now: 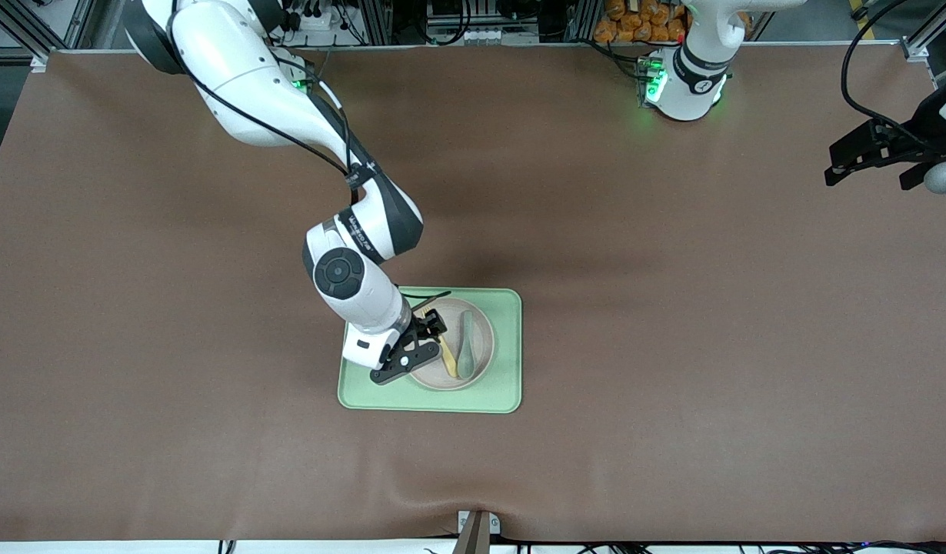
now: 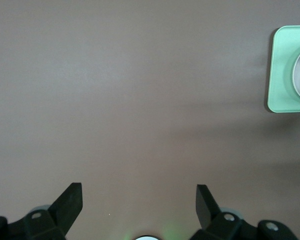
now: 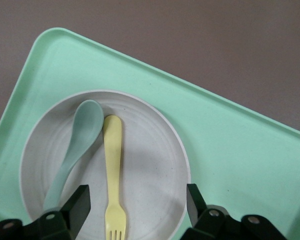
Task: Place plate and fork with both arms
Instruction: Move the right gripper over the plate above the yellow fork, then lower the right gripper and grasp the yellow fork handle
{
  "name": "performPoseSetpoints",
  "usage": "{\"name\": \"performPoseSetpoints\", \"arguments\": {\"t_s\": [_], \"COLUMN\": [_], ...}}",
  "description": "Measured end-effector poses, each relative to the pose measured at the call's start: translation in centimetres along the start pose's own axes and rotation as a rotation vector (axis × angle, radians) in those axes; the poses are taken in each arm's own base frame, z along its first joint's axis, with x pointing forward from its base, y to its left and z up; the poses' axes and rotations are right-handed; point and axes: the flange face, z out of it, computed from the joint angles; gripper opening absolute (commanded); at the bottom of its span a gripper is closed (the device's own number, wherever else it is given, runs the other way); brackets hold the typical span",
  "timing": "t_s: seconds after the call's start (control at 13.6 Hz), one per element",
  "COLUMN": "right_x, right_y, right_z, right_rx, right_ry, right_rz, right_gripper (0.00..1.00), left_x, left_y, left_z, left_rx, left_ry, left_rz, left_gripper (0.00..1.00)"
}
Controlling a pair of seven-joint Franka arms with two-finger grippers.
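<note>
Right claw [image 3: 135,205] spread wide over the plate [image 3: 155,165], fork [image 3: 113,170] lying between its fingers; left claw [image 2: 139,202] wide

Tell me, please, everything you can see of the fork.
The fork is small, pale yellow, plastic-looking, in one piece with a rounded handle end and short tines. It lies flat in the plate, beside the spoon, on the tray. The right gripper hovers open over it, not touching.

Fork [image 3: 113,172] beside spoon [image 3: 76,145] on plate [image 3: 150,170]
</note>
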Motion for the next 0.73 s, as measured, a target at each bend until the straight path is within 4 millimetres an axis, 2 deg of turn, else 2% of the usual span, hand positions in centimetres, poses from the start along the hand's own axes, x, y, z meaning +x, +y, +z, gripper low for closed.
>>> {"name": "performPoseSetpoints", "arguments": {"t_s": [0.22,0.37,0.73], "right_x": [-0.5,-0.8,-1.2], "right_y": [-1.4,-2.6,-3.6], "right_z": [2.5,3.4,4.2], "right_rx": [-0.029,-0.036,-0.046], "right_ry": [0.005,0.001,-0.006], "right_rz": [0.004,-0.003,-0.009], "right_gripper": [0.66,0.59,0.60], "left_x": [0.0,-0.1,-0.1], "left_y": [0.0,0.0,-0.5], "left_z": [-0.1,-0.2,-0.2], "left_rx": [0.000,0.000,0.000], "left_ry": [0.002,0.003,0.005], "left_rz": [0.000,-0.001,-0.010], "left_gripper": [1.00,1.00,1.00]}}
